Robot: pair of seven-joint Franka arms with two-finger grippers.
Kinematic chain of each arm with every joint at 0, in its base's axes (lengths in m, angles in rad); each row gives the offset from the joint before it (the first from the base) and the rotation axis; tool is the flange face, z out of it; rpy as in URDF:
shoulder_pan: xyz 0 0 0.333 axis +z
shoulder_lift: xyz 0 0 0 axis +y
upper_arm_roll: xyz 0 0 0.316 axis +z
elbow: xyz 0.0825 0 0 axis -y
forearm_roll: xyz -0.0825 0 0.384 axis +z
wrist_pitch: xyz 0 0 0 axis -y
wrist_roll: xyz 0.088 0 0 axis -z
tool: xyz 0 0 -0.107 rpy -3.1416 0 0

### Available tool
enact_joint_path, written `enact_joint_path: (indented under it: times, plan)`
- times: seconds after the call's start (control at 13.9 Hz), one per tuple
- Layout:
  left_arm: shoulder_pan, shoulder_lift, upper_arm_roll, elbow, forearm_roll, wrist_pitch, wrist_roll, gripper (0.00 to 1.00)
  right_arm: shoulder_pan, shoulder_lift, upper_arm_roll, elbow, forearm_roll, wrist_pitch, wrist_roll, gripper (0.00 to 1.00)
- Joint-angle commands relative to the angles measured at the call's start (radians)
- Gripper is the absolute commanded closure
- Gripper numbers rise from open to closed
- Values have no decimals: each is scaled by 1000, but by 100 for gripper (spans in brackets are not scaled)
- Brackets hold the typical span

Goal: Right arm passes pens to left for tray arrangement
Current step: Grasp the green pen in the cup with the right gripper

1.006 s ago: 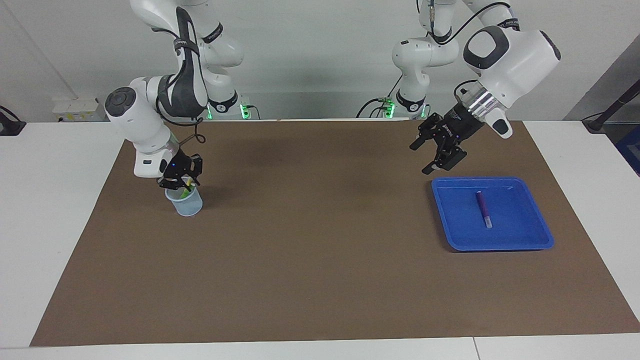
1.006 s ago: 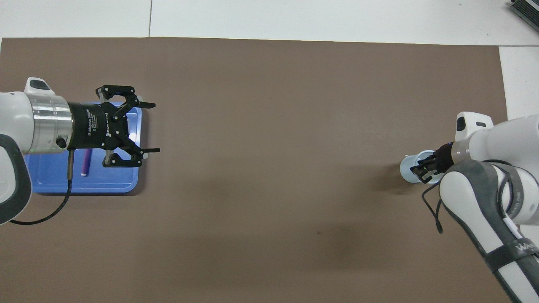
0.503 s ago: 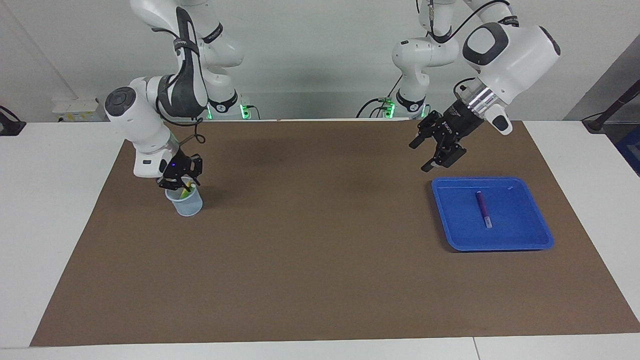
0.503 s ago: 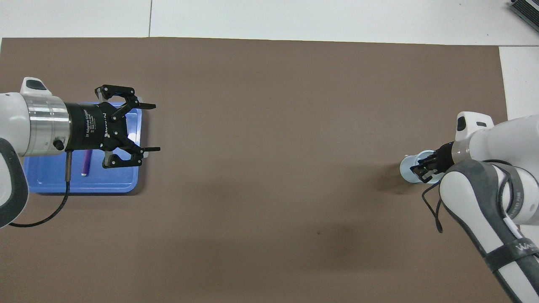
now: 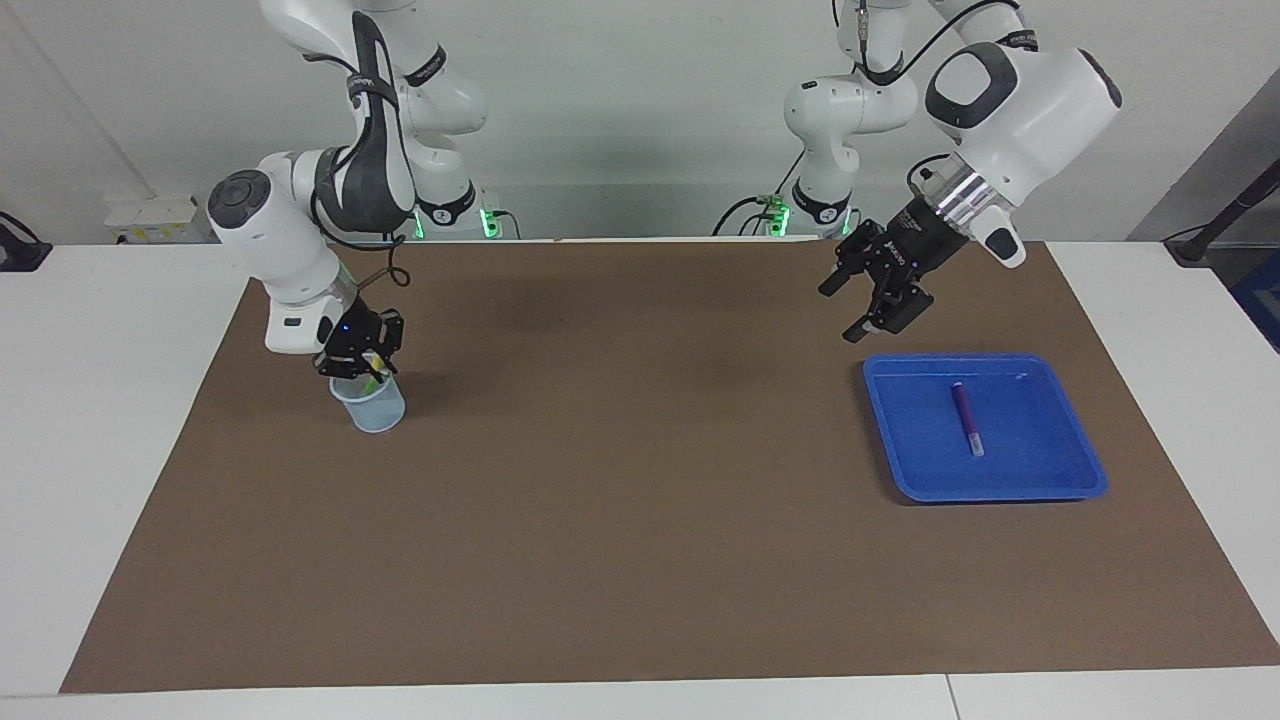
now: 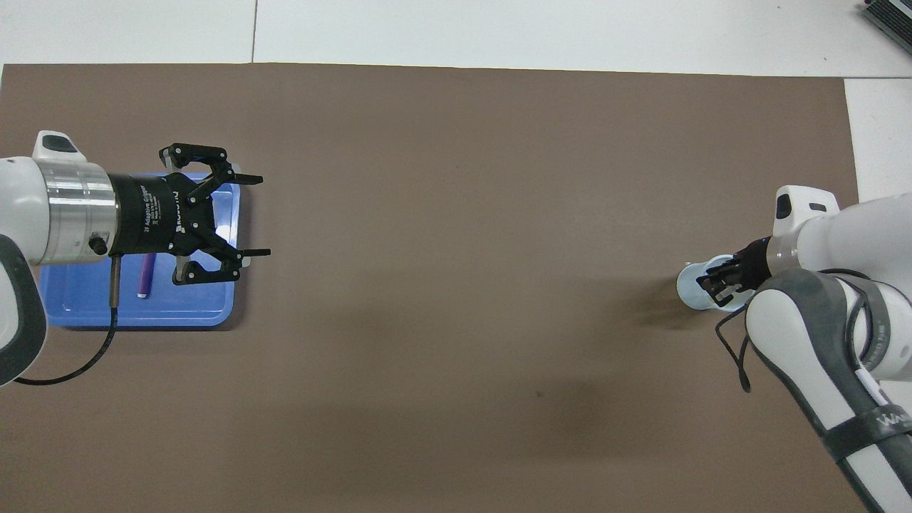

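The right gripper (image 5: pixel 362 368) (image 6: pixel 712 283) reaches down into the mouth of a pale translucent cup (image 5: pixel 372 410) (image 6: pixel 688 286) at the right arm's end of the table. It is shut on a pen (image 5: pixel 375 375) standing in the cup; only a green-yellow bit of that pen shows. The blue tray (image 5: pixel 1040 440) (image 6: pixel 178 310) lies at the left arm's end, and a purple pen (image 5: pixel 966 418) (image 6: pixel 145 276) rests in it. The left gripper (image 5: pixel 838 316) (image 6: pixel 263 215) hangs open and empty in the air, by the tray's edge nearest the middle of the table.
A brown mat (image 5: pixel 640 480) covers most of the white table (image 5: pixel 120 420), and both tray and cup stand on it. A dark object (image 6: pixel 890 14) shows at the table's corner in the overhead view.
The right gripper's fingers have closed inside the cup. The left gripper has drifted slightly up and away from the tray, still open.
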Motion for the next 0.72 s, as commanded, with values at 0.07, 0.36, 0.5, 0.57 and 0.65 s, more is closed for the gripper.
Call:
enact_joint_path:
  times: [0.07,0.36,0.5,0.57,0.65]
  plan:
    - [-7,-32,6,-38,-18,22,-10,8,-21,7,1,23,-6,-52,-84,100]
    - [-7,-35,6,-40,-18,20,-12,8,-41,5,-2,100,-12,-158,-128,100]
    - [-6,-35,6,-40,-18,20,-12,9,-38,-8,-2,158,-13,-233,-129,100]
    - [-1,-35,6,-40,-18,17,-12,9,-35,-19,-2,186,-13,-274,-129,100]
    - [-1,-35,6,-38,-18,16,-12,9,-35,-27,-2,216,-13,-313,-129,100]
